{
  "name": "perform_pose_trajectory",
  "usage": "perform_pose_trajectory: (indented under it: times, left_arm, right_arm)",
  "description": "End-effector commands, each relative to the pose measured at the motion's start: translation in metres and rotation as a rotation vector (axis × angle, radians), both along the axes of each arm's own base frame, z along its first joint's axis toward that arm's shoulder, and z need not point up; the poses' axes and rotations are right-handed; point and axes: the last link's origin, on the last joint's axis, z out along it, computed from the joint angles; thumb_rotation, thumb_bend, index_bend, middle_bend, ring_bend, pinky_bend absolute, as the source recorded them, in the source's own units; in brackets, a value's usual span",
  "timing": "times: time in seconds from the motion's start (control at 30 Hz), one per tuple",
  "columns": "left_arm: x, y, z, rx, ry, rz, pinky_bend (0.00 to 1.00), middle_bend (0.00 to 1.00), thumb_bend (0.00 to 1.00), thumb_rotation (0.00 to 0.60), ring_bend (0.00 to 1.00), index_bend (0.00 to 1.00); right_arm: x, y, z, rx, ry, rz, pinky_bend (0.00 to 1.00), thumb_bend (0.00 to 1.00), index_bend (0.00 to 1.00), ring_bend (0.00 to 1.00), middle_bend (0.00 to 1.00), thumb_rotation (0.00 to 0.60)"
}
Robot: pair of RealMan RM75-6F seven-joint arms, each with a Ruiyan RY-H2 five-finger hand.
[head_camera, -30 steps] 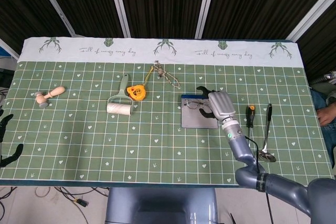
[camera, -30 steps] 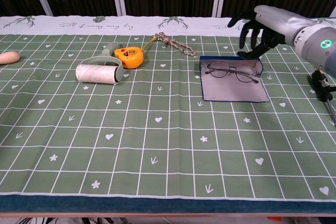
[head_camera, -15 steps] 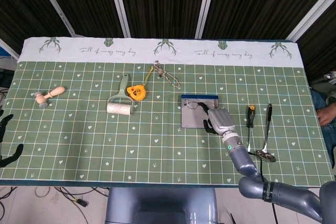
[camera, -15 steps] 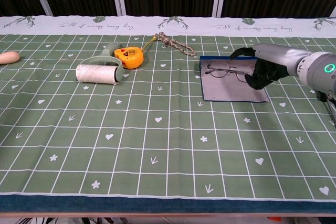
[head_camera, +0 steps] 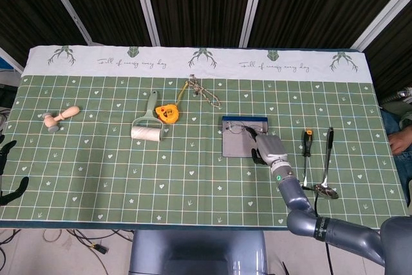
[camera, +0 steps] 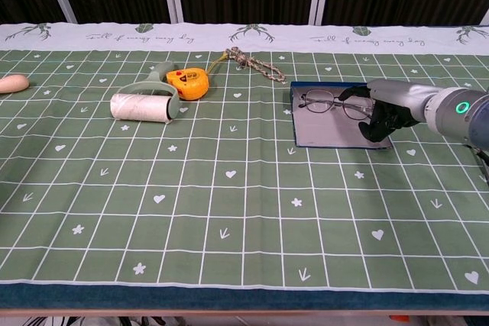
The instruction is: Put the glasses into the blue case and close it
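Observation:
The blue case (head_camera: 234, 149) (camera: 330, 134) lies open and flat on the green cloth, right of centre. The glasses (head_camera: 236, 128) (camera: 324, 100) lie in its far half, next to the raised blue rim. My right hand (head_camera: 270, 149) (camera: 386, 105) rests low on the case's right edge, palm down. Its dark fingers (camera: 374, 127) curl onto the grey lining and its thumb reaches toward the right lens; it holds nothing. My left hand (head_camera: 9, 170) shows only as dark fingertips at the left border of the head view, off the table.
A screwdriver (head_camera: 306, 143) and a spoon (head_camera: 327, 170) lie just right of my right hand. A lint roller (head_camera: 147, 132) (camera: 142, 105), an orange tape measure (head_camera: 167, 113) (camera: 188, 82), a rope (head_camera: 205, 93) and a wooden piece (head_camera: 60, 118) lie to the left.
My right hand dropped from above the case's far edge to its right edge, coming toward me. The glasses and case have not moved.

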Motion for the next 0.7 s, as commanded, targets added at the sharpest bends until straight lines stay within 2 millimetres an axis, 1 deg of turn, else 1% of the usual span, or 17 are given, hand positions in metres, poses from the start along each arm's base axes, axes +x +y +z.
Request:
perform_pose_trajectory:
  times: [0.03,0.4,0.7]
  left_arm:
    - [0.0001,0.0001,0.0000,0.000,0.000,0.000,0.00,0.00,0.31,0.600,0.00,0.10]
    - [-0.0004,0.0000,0.0002,0.001,0.001,0.002,0.00,0.00,0.32,0.600,0.00,0.10]
    - [-0.0004,0.0001,0.0004,0.001,0.000,0.002,0.00,0.00,0.32,0.600,0.00,0.10]
  right_arm:
    - [-0.0002,-0.0015,-0.0008,0.000,-0.003,-0.005,1.00,0.71,0.10,1.00,0.96,0.600]
    - [-0.0010,-0.0029,-0.0064,0.007,-0.003,-0.012,1.00,0.70,0.10,1.00,0.96,0.600]
    - [0.0000,-0.0080,-0.0078,0.000,0.009,-0.010,1.00,0.70,0.10,1.00,0.96,0.600]
